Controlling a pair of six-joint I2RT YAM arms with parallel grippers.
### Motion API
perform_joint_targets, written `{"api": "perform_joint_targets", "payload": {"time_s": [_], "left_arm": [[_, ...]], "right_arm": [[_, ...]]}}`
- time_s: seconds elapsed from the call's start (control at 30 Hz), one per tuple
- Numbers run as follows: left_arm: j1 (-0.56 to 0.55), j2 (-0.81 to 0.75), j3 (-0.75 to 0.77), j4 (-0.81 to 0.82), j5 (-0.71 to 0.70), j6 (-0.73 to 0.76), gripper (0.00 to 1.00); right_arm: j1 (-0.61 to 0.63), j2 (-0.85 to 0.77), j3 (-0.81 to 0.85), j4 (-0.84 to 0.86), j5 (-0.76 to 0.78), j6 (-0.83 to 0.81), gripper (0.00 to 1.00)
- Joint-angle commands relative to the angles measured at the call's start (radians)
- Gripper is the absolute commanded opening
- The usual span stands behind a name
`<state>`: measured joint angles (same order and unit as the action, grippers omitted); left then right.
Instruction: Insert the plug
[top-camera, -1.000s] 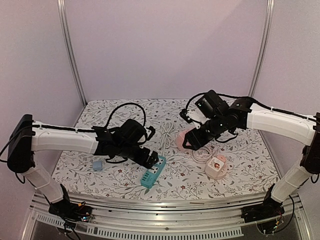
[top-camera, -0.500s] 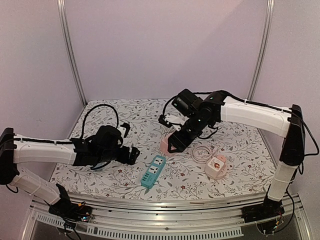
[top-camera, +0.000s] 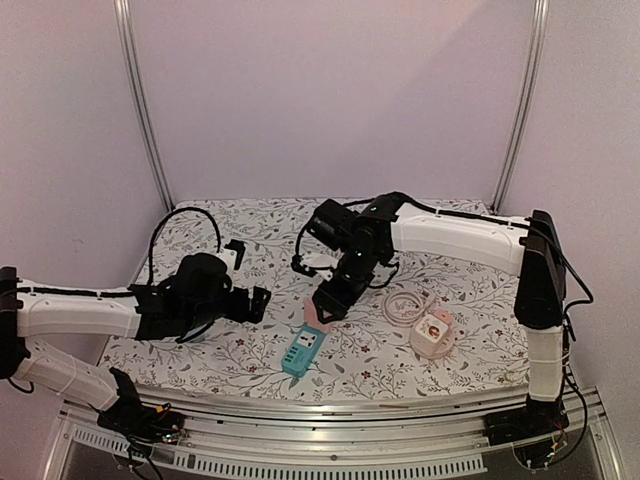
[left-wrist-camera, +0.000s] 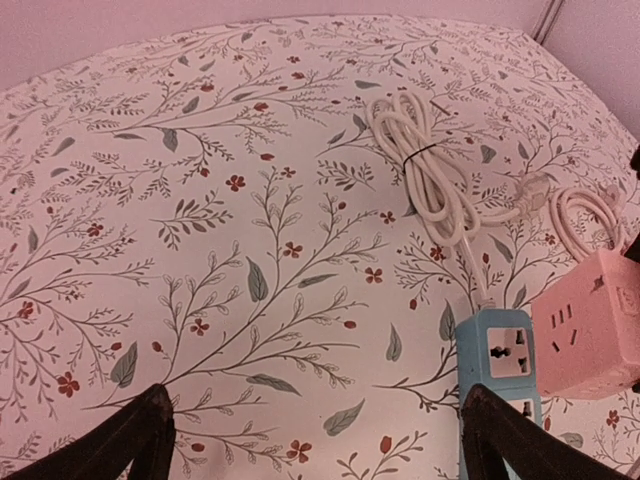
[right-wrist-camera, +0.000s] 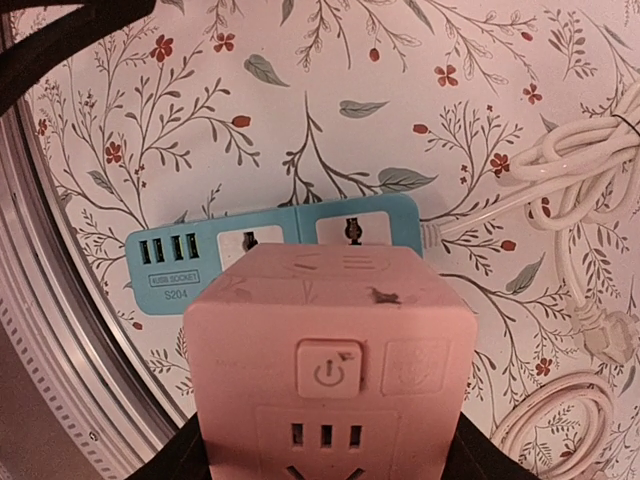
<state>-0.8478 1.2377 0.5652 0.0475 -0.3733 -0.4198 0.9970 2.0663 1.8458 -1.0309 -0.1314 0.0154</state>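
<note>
My right gripper (top-camera: 325, 303) is shut on a pink cube socket (top-camera: 313, 316) and holds it just above the far end of a teal power strip (top-camera: 305, 348). In the right wrist view the pink cube (right-wrist-camera: 325, 340) fills the space between my fingers, and the teal strip (right-wrist-camera: 270, 250) lies beyond it with two sockets and USB ports showing. The cube's prongs are hidden. My left gripper (top-camera: 256, 303) is open and empty to the left of the strip. The left wrist view shows the strip (left-wrist-camera: 495, 362) and the cube (left-wrist-camera: 590, 325) at the right.
A white box on a pink base sits at the right front with a coiled white cord (top-camera: 402, 303) behind it. A bundled white cable (left-wrist-camera: 425, 170) runs from the teal strip toward the back. The metal front rail (top-camera: 330, 420) borders the floral mat.
My right arm has swung left and down, carrying the pink cube to just above the teal strip. My left arm has drawn back left, away from the strip.
</note>
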Motion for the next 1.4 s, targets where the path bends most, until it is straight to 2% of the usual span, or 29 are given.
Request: {"api": "perform_joint_targets", "payload": {"time_s": [0.0,0.5,1.37], "left_arm": [[0.015,-0.024,-0.027,0.038,-0.013,-0.004,0.99],[0.015,-0.044,-0.052,0.067,-0.03,0.001,0.99],[0.019,-0.04,-0.062,0.083,-0.036,0.005,0.99]], "right_arm": [[0.006,0.045,0.063,-0.032,0.022,-0.04,0.0],[0.008,0.134,0.163,-0.075,0.041,-0.061,0.0],[0.006,0.19,0.2,-0.077,0.038,-0.076,0.0]]}}
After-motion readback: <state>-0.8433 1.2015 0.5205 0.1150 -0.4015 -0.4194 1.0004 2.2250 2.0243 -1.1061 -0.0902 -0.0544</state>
